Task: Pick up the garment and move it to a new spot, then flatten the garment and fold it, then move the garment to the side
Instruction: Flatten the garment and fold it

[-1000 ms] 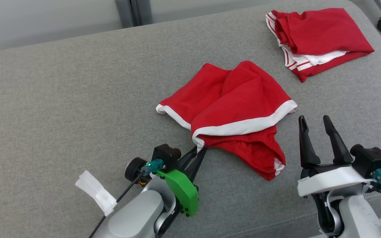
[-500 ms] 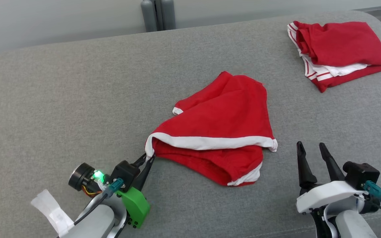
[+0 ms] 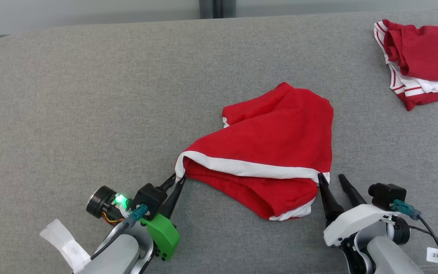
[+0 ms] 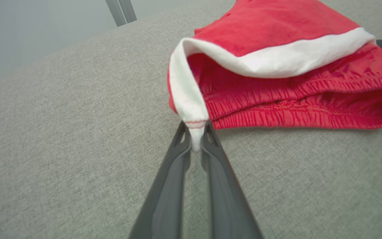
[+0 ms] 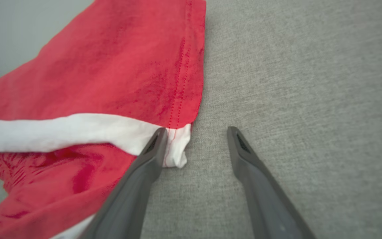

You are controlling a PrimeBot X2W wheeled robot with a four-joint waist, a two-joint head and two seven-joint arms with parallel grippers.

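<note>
The garment (image 3: pixel 276 148) is a pair of red shorts with white trim, lying crumpled in the middle of the grey cushion (image 3: pixel 89 95). My left gripper (image 3: pixel 179 179) is shut on the left corner of the white hem; in the left wrist view that gripper (image 4: pixel 196 134) pinches the trim of the garment (image 4: pixel 277 30) between its tips. My right gripper (image 3: pixel 331 177) stands open at the hem's right corner. In the right wrist view this gripper (image 5: pixel 196 131) has its left finger (image 5: pixel 144 166) lying against the white corner of the garment (image 5: pixel 121 76), and its right finger rests over bare cushion.
A second red garment with white stripes (image 3: pixel 424 57) lies folded at the cushion's back right. The cushion's back edge runs along a pale wall with a dark post (image 3: pixel 213 7). A white tag (image 3: pixel 63 243) hangs from my left forearm.
The head view has shifted. My left gripper has drawn the hem corner out to the left, stretching the white band. My right gripper has come forward to the hem's right corner.
</note>
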